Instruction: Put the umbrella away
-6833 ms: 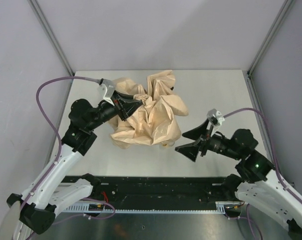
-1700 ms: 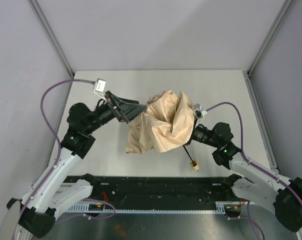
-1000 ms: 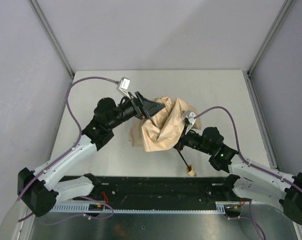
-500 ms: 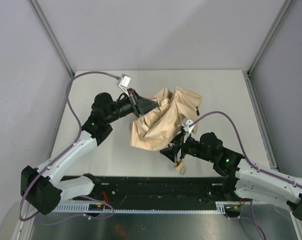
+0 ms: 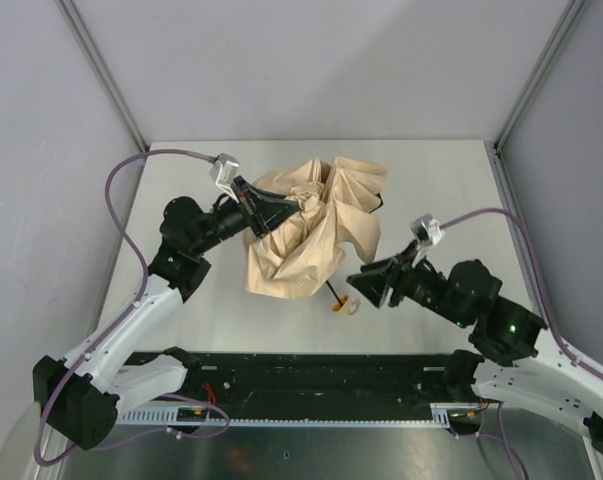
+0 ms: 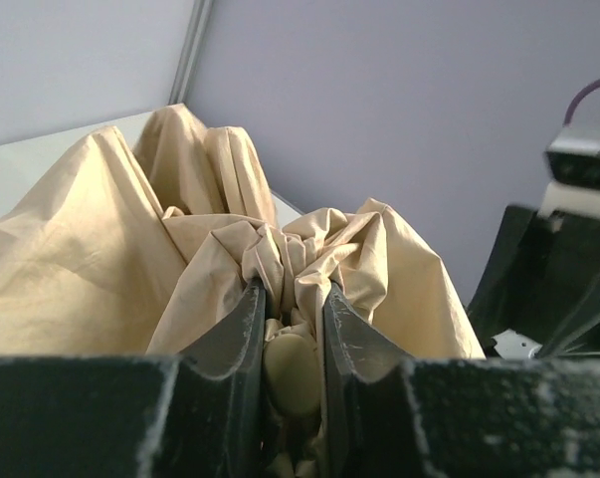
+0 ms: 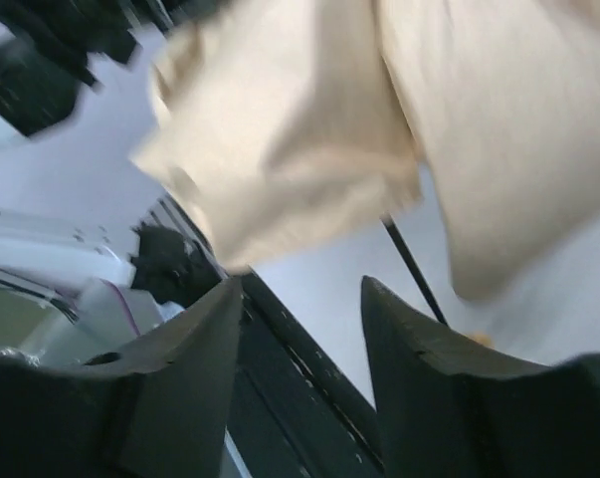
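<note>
Two claws are swapping roles on the crumpled tan-beige fabric umbrella (image 5: 311, 240) held up above the pale desk (image 5: 436, 185): the left claw (image 6: 292, 299) is now clenching canopy folds, while the right claw (image 7: 300, 289), released, is retreating empty; folding is remaining unfinished.

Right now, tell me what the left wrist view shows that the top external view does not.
Only the left wrist view: a pale rounded piece wedged low between the left gripper's fingers, under the pinched fabric. Only the top external view: the knob handle and black shaft sticking out at the near side, and the right gripper open just beside them. Both: the umbrella, its tan canopy bunched, with the left gripper shut on a fold.
</note>
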Robot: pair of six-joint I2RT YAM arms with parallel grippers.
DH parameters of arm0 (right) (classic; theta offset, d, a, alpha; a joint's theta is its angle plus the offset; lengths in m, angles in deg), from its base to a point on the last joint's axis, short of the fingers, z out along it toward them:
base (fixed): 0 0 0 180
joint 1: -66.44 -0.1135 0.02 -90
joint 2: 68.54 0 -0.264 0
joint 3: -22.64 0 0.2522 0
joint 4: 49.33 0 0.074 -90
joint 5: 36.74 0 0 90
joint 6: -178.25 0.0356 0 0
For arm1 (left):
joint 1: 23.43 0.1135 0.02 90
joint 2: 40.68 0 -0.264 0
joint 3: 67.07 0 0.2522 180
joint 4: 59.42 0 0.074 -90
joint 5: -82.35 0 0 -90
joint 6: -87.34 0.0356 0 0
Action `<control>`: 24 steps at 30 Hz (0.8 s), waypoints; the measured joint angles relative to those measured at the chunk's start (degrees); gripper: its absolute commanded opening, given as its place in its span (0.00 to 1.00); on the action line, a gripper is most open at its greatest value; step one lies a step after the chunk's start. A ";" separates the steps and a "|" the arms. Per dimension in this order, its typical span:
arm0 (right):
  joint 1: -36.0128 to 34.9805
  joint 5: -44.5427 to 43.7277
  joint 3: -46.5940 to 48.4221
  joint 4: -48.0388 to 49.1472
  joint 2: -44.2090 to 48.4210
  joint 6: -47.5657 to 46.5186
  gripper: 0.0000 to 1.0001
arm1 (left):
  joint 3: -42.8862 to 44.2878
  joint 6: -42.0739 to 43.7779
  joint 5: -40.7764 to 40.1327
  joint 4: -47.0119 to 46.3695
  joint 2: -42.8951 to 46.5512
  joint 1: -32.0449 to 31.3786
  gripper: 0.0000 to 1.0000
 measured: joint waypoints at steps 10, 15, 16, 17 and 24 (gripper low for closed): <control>-1.70 -0.22 1.68 21.03 -17.00 15.32 0.87 | -7.93 -7.32 -25.14 -1.07 6.64 -2.80 0.00; -3.87 -1.07 -3.78 33.16 -21.14 19.21 0.86 | -8.20 -11.54 -35.60 -2.43 7.69 -3.02 0.00; -4.02 -1.22 -4.68 36.02 -21.51 19.74 0.84 | -8.22 -12.11 -36.87 -2.64 7.91 -3.02 0.00; -4.11 -1.49 -5.55 38.84 -21.75 20.41 0.82 | -8.24 -12.76 -37.92 -2.82 8.20 -3.02 0.00; -4.44 -2.40 -8.15 55.41 -24.65 21.79 0.56 | -9.81 -17.25 -41.20 -4.46 9.79 -3.02 0.00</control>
